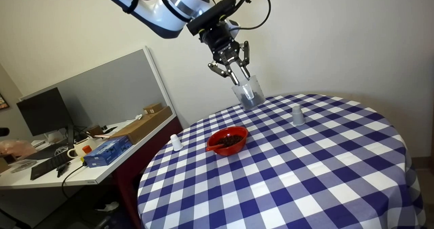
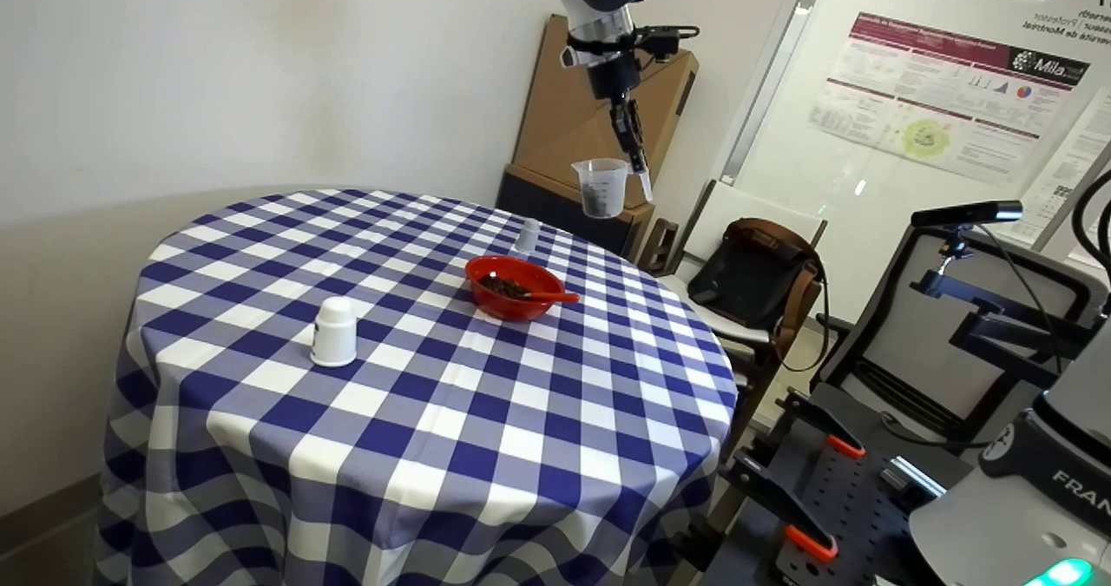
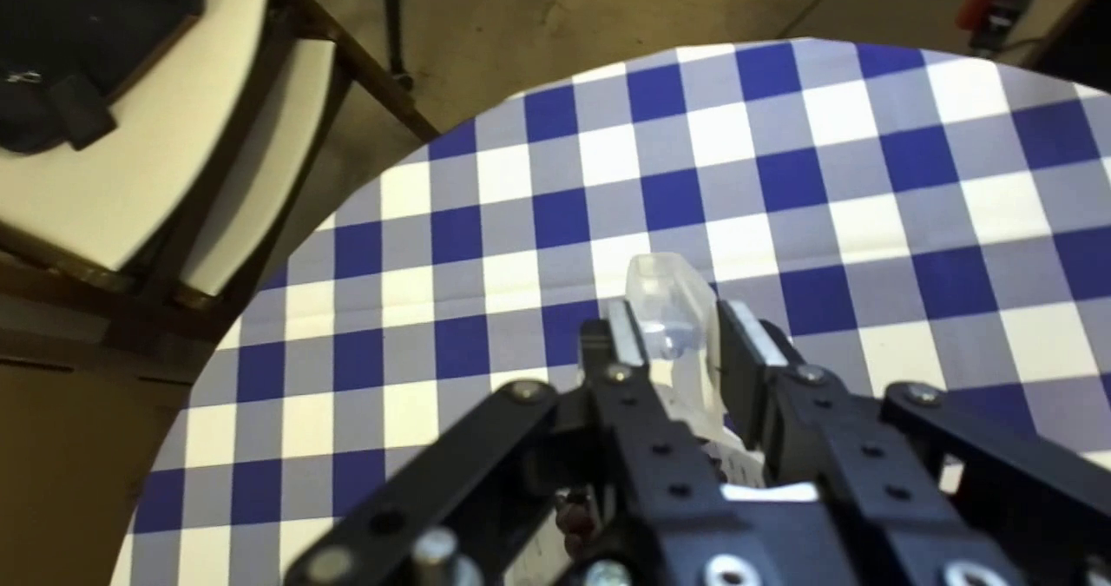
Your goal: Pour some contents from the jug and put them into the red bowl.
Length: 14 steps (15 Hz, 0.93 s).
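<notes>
- Grip and lift look done; the claw (image 1: 242,80) pinches the jug (image 2: 610,178) by its handle (image 2: 646,187), in the air above the table (image 1: 251,188), apparently off to the side of the red bowl (image 2: 512,310);
- dark bits (image 1: 232,140) lie in both bowl and jug; whether any were poured cannot be told; setting the jug down is probably left;
- long axis near upright; spout (image 2: 576,167) facing left in an exterior view, opposite the handle.

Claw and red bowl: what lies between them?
The jug, held by its handle in the claw, then open air down to the red bowl; both exterior views show it.
</notes>
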Motion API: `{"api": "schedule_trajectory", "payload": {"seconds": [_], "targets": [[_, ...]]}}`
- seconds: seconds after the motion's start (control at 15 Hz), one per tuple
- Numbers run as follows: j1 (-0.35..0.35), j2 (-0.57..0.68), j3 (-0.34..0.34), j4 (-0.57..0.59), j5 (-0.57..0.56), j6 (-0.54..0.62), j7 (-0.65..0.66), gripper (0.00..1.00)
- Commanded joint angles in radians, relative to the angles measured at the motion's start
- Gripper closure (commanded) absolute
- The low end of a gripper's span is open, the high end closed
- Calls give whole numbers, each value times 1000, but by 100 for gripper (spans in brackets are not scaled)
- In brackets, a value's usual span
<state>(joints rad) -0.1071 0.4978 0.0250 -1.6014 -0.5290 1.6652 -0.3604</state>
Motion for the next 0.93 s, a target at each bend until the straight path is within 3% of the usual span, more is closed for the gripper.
{"api": "schedule_trajectory", "payload": {"seconds": [0.0,0.53,0.87], "targets": [[-25,62,-29,90,163,8,31,88],[-113,149,-80,136,430,181,157,88],[-131,188,-107,118,501,306,244,88]]}}
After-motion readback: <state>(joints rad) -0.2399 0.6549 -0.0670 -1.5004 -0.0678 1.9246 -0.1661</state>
